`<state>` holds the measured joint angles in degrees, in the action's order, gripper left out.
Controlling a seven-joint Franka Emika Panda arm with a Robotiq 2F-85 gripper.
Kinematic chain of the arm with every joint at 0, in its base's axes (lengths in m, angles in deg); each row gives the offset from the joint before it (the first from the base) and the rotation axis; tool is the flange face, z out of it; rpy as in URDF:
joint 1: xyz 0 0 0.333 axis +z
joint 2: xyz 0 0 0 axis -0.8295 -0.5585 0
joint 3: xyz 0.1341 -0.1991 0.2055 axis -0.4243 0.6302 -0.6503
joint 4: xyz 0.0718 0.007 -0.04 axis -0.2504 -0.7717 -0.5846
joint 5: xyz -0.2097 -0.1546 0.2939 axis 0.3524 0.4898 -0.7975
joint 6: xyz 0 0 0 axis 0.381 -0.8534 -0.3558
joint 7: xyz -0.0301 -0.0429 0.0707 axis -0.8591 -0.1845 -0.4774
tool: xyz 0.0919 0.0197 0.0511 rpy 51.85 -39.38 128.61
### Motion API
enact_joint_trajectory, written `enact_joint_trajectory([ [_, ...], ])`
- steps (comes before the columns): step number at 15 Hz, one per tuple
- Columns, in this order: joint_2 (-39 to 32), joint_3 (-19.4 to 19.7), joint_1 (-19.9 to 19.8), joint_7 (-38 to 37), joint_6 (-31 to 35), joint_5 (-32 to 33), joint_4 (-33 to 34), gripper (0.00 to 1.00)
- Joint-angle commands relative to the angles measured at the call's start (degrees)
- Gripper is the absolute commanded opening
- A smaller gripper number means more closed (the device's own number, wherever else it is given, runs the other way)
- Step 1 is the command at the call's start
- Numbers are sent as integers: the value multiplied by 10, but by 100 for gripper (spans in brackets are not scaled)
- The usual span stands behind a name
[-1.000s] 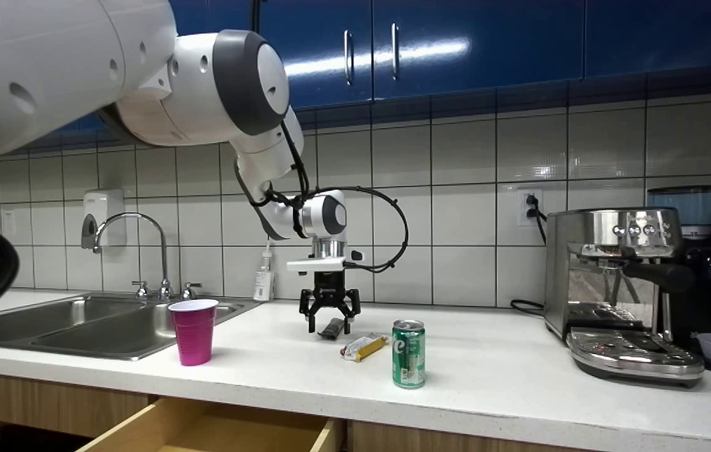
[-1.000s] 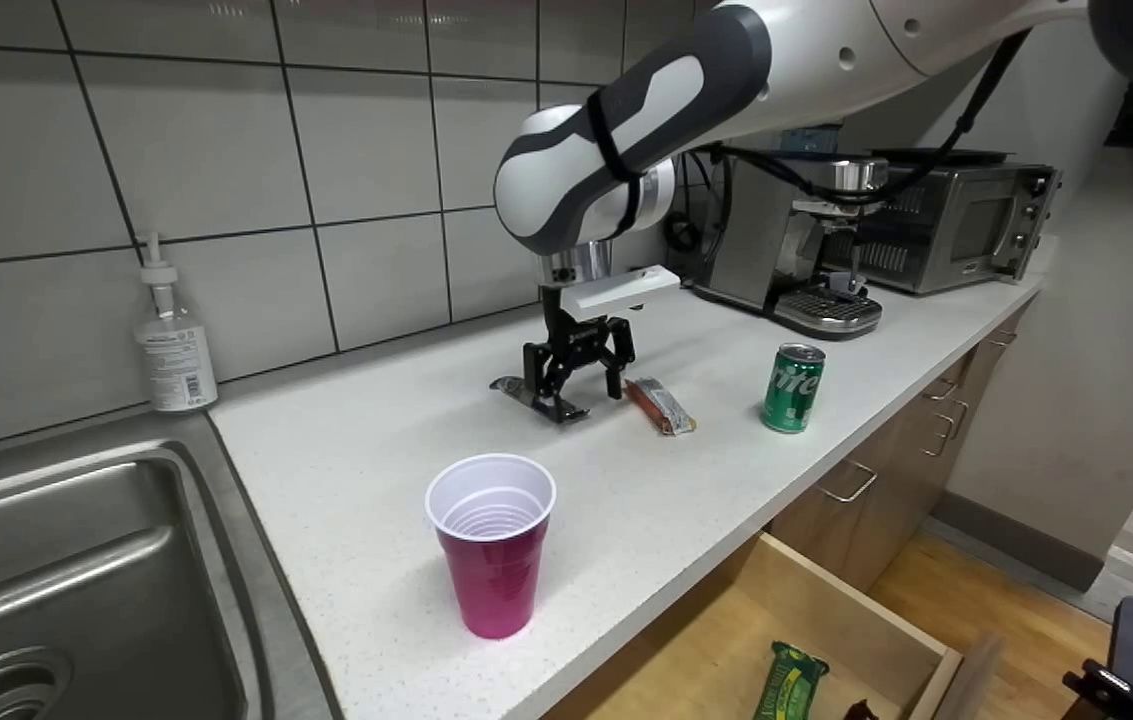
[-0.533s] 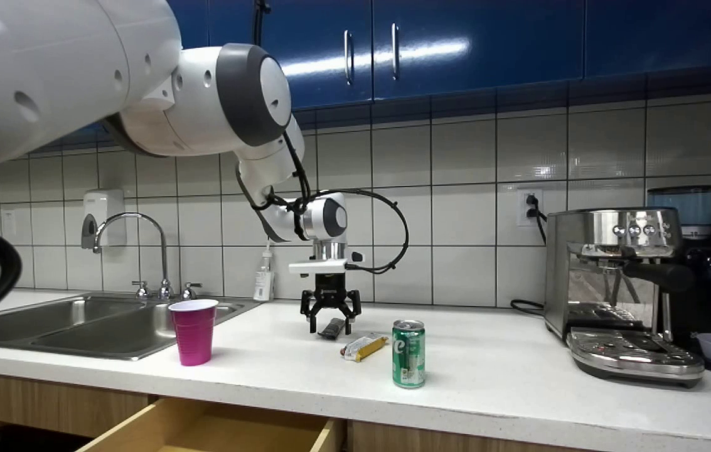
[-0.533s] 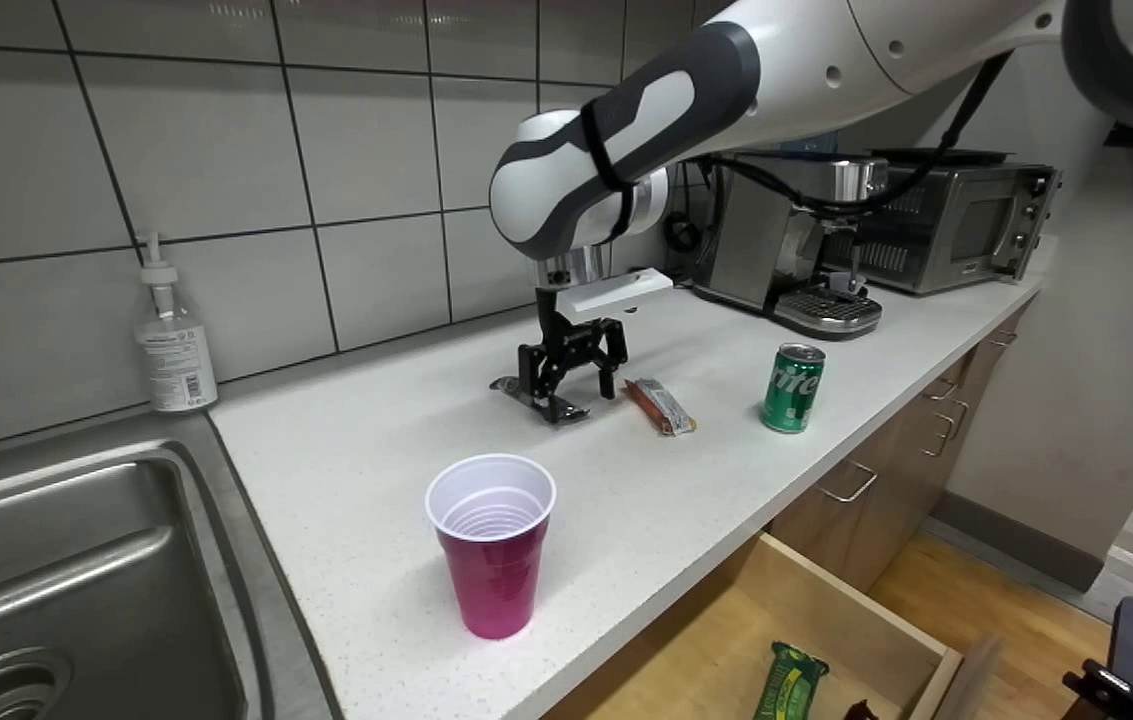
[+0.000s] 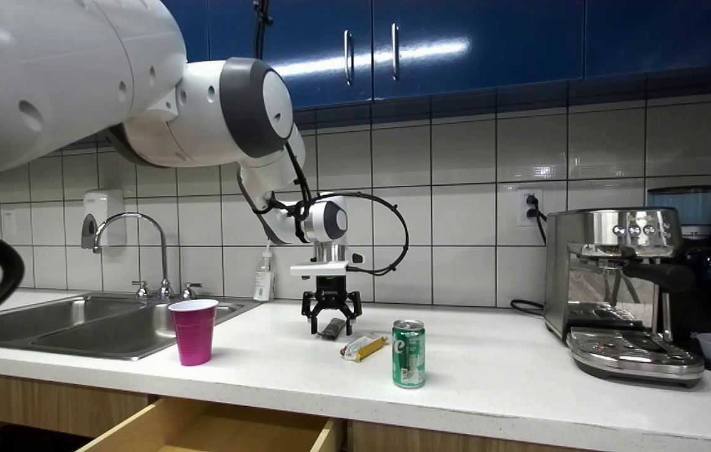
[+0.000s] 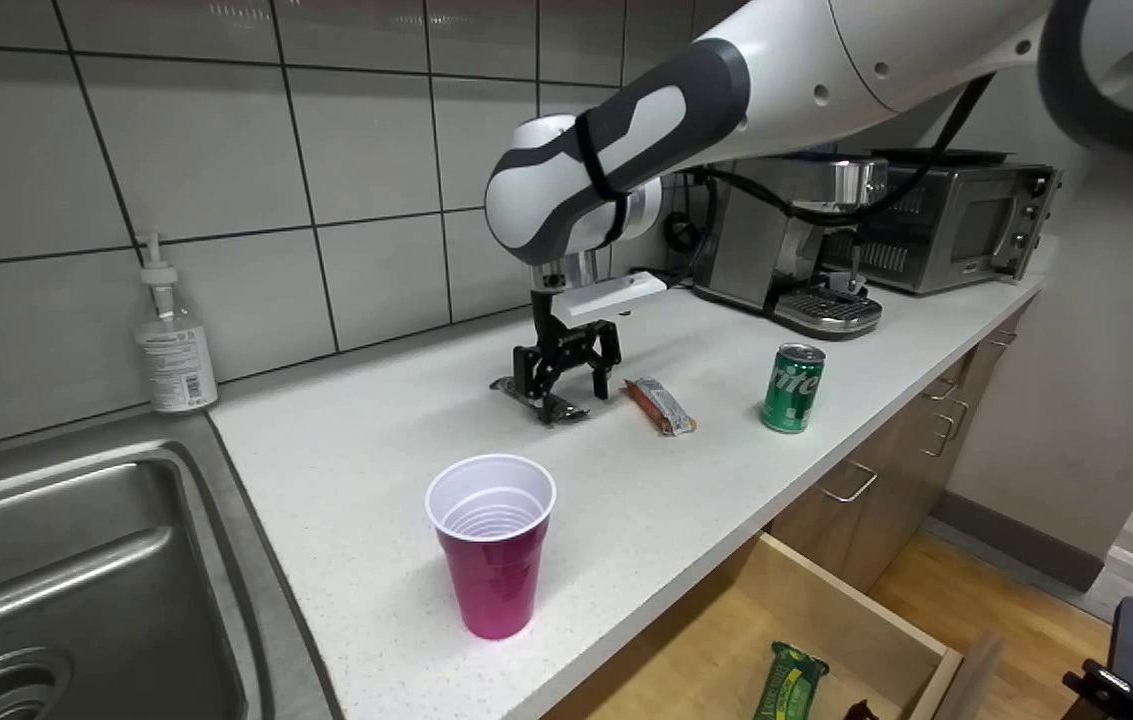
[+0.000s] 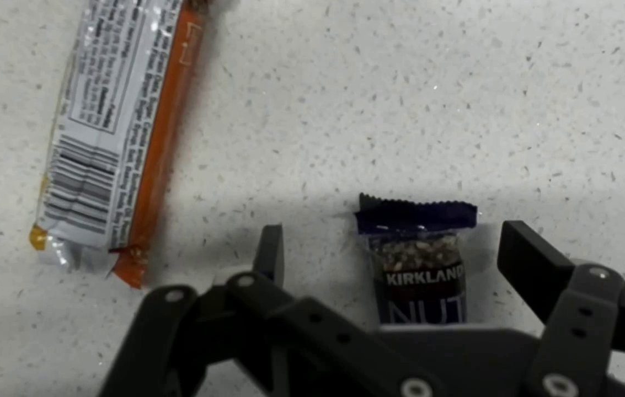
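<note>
Gripper [image 5: 331,328]: exterior view, frame centre; fingers apart, nothing held, low, straddling the dark nut bar [image 5: 333,329].
Green can [image 5: 409,355]: exterior view, right of centre; could tip if swept sideways.
Pink cup [image 6: 494,575]: exterior view, lower centre; looks light, a bump could topple it.
Drawer [image 6: 831,600]: exterior view, lower right, open; anything loosely gripped could drop in.
Between fingertips: wrist view, lower centre; dark nut bar nearer frame-right tip, uneven closing may shove or twist it, too-high pinch may slip.
Orange bar [image 7: 111,149]: wrist view, upper left; frame-left finger could nudge it.
</note>
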<state>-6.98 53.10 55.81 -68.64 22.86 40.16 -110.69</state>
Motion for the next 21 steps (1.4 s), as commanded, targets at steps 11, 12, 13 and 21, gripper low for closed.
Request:
enact_joint_trajectory([
  [11, -35, -12, -7, 9, -28, -2, 66, 49],
  [12, -35, -14, -7, 9, -29, -2, 68, 41],
  [13, -36, -15, -7, 9, -29, -3, 70, 34],
  [21, -41, -22, -12, 21, -19, -8, 78, 12],
])
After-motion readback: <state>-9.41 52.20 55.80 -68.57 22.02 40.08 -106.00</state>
